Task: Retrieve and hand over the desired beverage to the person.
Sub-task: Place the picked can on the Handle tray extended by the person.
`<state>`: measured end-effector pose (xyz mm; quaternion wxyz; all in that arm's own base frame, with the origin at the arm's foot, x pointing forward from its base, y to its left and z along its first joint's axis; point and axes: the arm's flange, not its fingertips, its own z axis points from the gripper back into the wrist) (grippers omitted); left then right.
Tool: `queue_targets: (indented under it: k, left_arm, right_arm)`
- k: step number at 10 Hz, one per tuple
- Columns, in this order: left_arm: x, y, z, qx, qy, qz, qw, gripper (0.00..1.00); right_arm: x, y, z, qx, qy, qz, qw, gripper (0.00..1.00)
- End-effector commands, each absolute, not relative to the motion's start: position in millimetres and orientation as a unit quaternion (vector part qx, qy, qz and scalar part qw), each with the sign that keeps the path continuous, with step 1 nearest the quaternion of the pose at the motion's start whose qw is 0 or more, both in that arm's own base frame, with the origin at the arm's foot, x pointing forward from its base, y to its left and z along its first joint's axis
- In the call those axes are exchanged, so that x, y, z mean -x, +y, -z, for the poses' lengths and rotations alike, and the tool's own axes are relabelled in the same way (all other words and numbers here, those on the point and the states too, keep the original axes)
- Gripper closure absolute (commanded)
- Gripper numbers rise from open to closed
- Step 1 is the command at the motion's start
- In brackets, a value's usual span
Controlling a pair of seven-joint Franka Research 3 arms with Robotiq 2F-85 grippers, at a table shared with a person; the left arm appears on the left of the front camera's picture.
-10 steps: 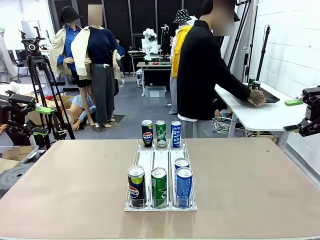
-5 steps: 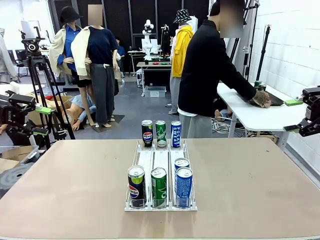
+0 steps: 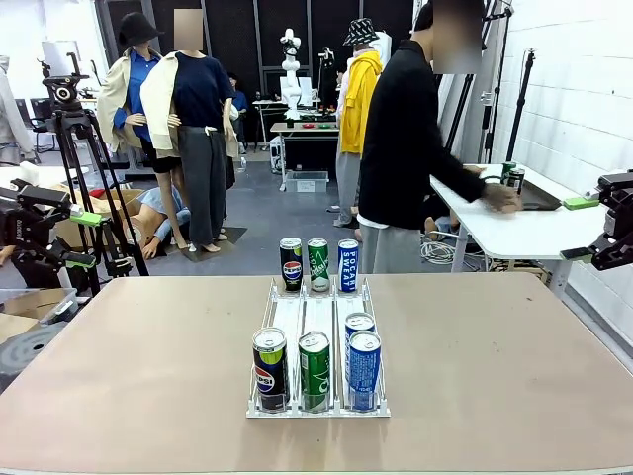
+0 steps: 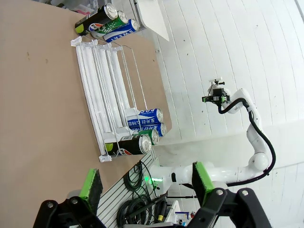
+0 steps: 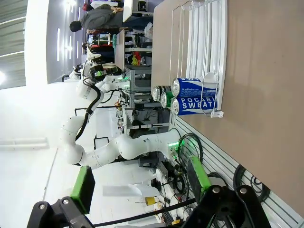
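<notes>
both claws, left claw (image 3: 91,240) and right claw (image 3: 582,228), hang well apart from the person (image 3: 406,158).

The bench (image 3: 514,376) has a matt, smooth tan top. The rack (image 3: 318,315) is clear glossy plastic. The cans (image 3: 315,370) are shiny printed metal. The person (image 3: 401,148) wears a matt black cloth jacket.

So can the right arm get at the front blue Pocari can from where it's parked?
Probably yes. The right gripper sits open off the table's right edge, and the front blue can stands in the rack's right lane with bare tabletop between them. The green can crowds its left side.
</notes>
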<state>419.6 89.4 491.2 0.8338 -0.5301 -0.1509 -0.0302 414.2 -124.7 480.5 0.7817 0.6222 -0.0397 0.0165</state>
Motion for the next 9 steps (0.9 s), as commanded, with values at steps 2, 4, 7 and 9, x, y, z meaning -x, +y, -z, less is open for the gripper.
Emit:
queue_targets:
  k: [2, 4, 7, 9]
  left_arm:
    - [-418.3, 89.8, -491.9, 0.531, -0.152, 0.030, 0.833, 0.00]
    - [-418.3, 89.8, -491.9, 0.531, -0.152, 0.030, 0.833, 0.00]
    - [-418.3, 89.8, -491.9, 0.531, -0.152, 0.030, 0.833, 0.00]
    - [-418.3, 89.8, -491.9, 0.531, -0.152, 0.030, 0.833, 0.00]
  right_arm:
    - [-413.4, -123.9, -480.9, -0.617, -0.040, -0.015, 0.786, 0.00]
    - [-413.4, -123.9, -480.9, -0.617, -0.040, -0.015, 0.786, 0.00]
    - [-413.4, -123.9, -480.9, -0.617, -0.040, -0.015, 0.786, 0.00]
    - [-413.4, -123.9, -480.9, -0.617, -0.040, -0.015, 0.786, 0.00]
